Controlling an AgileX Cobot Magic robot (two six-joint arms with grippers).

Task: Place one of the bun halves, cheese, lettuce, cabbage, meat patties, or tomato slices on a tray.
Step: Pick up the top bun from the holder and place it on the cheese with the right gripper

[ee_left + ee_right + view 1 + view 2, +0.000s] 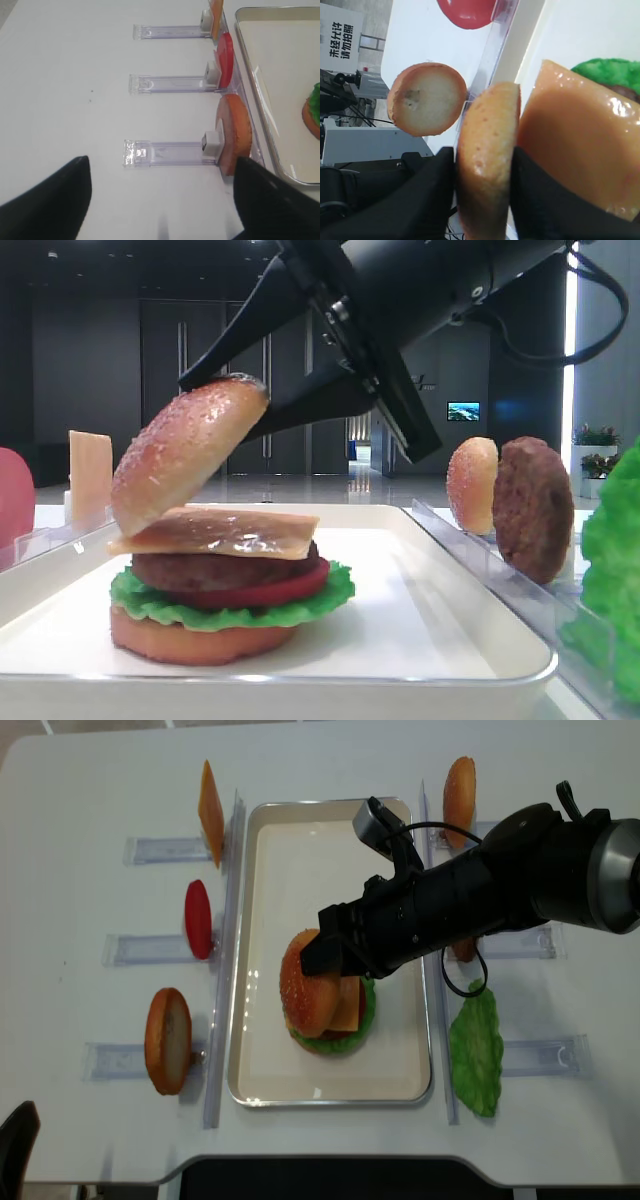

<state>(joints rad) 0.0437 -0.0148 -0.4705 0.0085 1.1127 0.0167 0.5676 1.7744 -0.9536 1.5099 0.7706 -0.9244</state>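
The seeded top bun [185, 450] hangs tilted over a burger stack on the white tray [430, 620], its lower edge resting on the cheese [215, 532]. My right gripper [235, 400] is shut on this bun [487, 150], one black finger pressed against each side. Under the cheese lie a meat patty [210, 568], a tomato slice [270, 588], lettuce [230, 612] and a bottom bun [200, 638]. My left gripper [161, 162] stands open over bare table left of the tray, holding nothing.
Clear racks flank the tray. The left ones hold a cheese slice [210, 800], a tomato slice [198, 918] and a bun half [168, 1040]. On the right are a bun half [472, 485], a patty [533, 508] and a lettuce leaf [477, 1050].
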